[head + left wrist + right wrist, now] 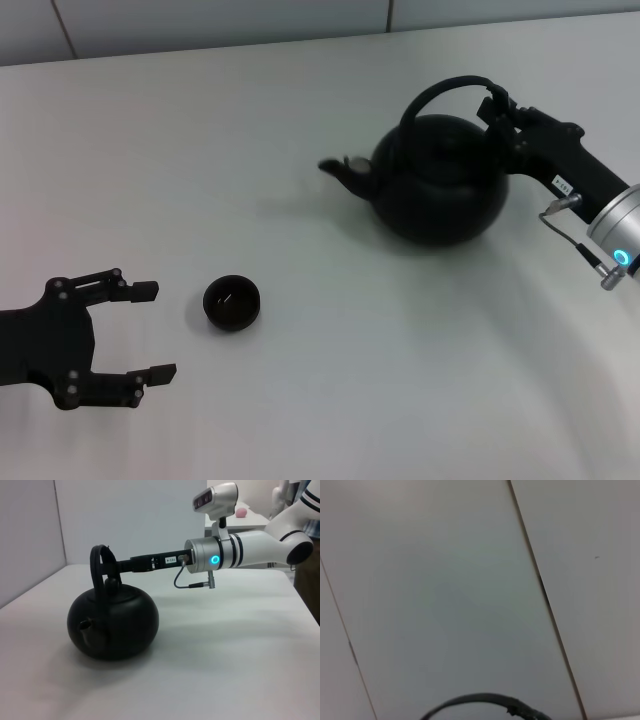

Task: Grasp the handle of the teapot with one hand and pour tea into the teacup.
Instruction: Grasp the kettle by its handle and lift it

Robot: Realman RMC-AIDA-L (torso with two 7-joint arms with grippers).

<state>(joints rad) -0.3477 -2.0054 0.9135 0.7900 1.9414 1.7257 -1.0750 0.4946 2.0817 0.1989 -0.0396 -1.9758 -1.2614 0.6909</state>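
The matte-black teapot (440,185) stands on the white table at the right, with its spout pointing left. Its arched handle (440,90) stands upright over the lid. My right gripper (497,108) is at the handle's right end, shut on it. The left wrist view shows the teapot (115,622) resting on the table and the right gripper (112,566) clamped on the handle (96,570). The small black teacup (232,302) sits left of the middle, well apart from the teapot. My left gripper (150,332) is open and empty just left of the cup.
The white table (330,400) stretches out around both objects, with a pale wall behind it. The right arm's silver wrist (615,235) reaches in from the right edge. The right wrist view shows only wall panels and a piece of the black handle arc (480,699).
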